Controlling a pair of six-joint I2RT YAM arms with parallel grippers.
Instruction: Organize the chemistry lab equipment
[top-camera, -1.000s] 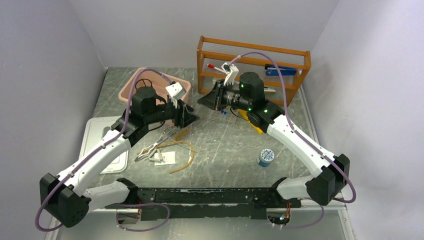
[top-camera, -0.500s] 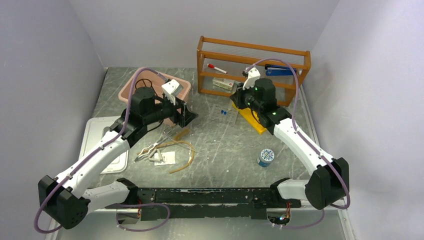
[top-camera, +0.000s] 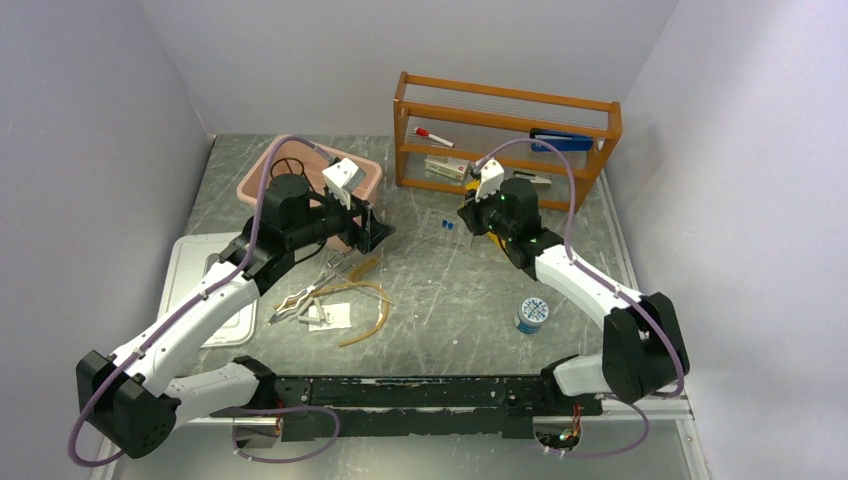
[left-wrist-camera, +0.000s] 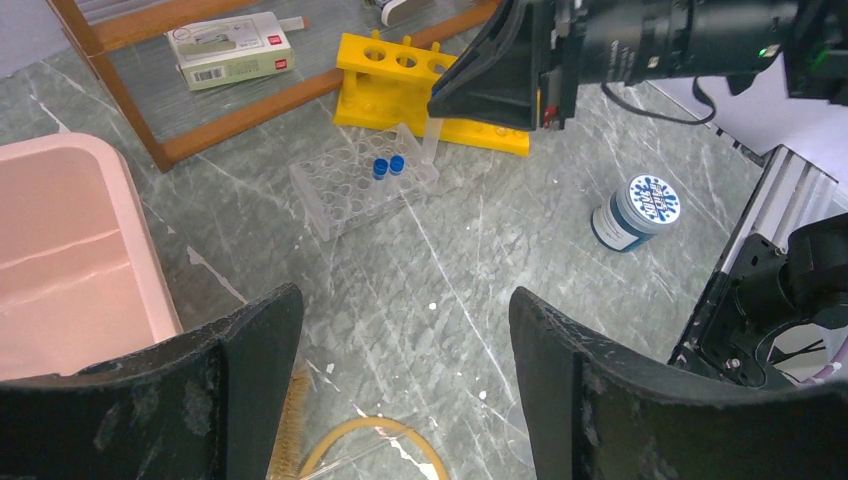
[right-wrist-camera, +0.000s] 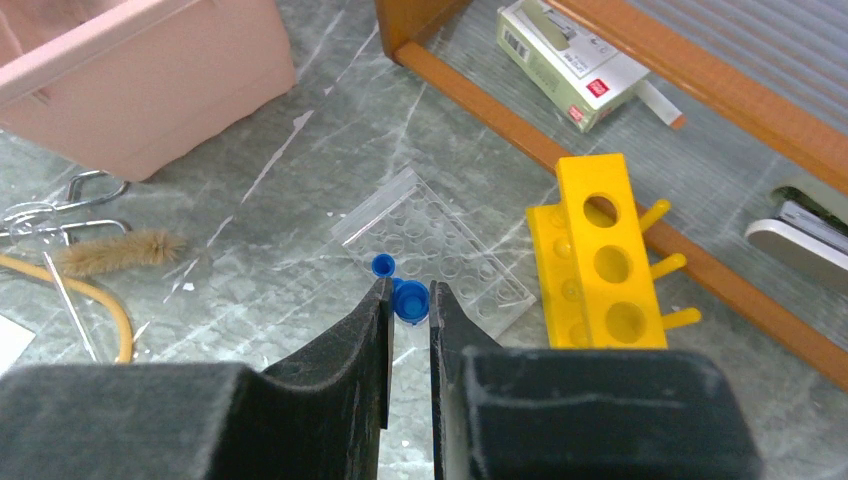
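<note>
Little is sorted yet. The tongs (top-camera: 297, 299) and tubing (top-camera: 368, 308) lie loose by the bin (left-wrist-camera: 70, 200), near the spread left gripper (left-wrist-camera: 402, 305), with the tongs running near-left to far-right. Two tubes (left-wrist-camera: 388, 166) stand caps-up in the rack (left-wrist-camera: 335, 195). The right gripper (right-wrist-camera: 408, 292) hovers over it with jaws nearly together; whether it grips anything is unclear.

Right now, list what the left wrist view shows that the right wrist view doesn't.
Only the left wrist view: the blue-lidded jar and the right arm. Only the right wrist view: the metal tongs. Both: the pink bin, yellow rack, clear tray with two blue-capped tubes, small box, brush and tan tubing.
</note>
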